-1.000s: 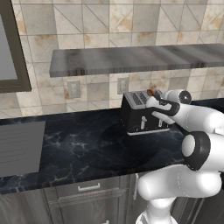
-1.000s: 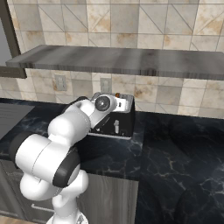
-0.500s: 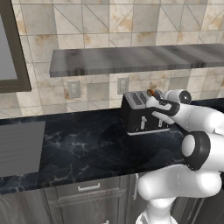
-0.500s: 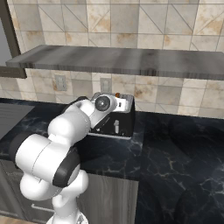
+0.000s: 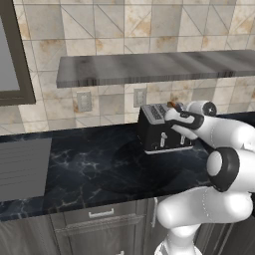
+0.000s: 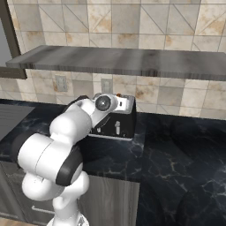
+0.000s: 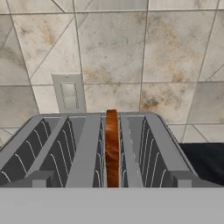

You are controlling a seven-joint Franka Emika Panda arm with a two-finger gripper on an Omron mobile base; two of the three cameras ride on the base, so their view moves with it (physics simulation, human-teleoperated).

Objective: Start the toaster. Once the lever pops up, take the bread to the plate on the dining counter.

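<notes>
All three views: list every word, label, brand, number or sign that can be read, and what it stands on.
None: no readable text in these views.
The toaster carries no brand or markings on its black front or levers.
The wall outlets are blank plates.
The bread, shelf and tiles bear no writing.

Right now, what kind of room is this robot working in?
A kitchen, rendered rather than real by the look of it. A black toaster with a slice of bread in its slot sits on a dark marble countertop, backed by a tiled wall with an outlet, with drawers below.
</notes>
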